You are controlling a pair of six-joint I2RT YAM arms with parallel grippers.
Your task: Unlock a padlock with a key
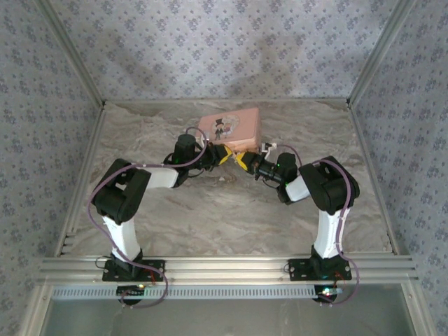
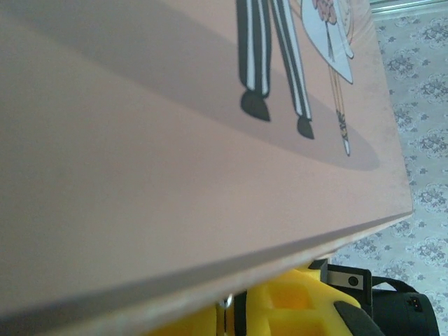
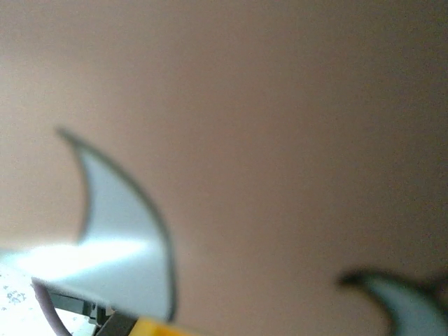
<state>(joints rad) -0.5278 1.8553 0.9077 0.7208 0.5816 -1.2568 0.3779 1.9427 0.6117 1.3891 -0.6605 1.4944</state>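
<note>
At the near edge of the grey marbled table [image 1: 210,224], the white-and-black left arm [image 1: 129,192] and right arm [image 1: 325,185] are seen elbowed outward and reaching inward. They meet just before the pink rectangular tin [image 1: 229,128] by the far edge. The left gripper [image 1: 222,155] is held with its yellow jaws nearly together, and the right gripper [image 1: 243,161] is pressed fully closed. The padlock's place and long axis cannot be told.

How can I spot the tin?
Look at the marbled table, toward the middle of its far edge. The tin lies there, just past the left gripper and right gripper. It's pink, with a cartoon couple on its lid; the grippers are black and yellow.
</note>
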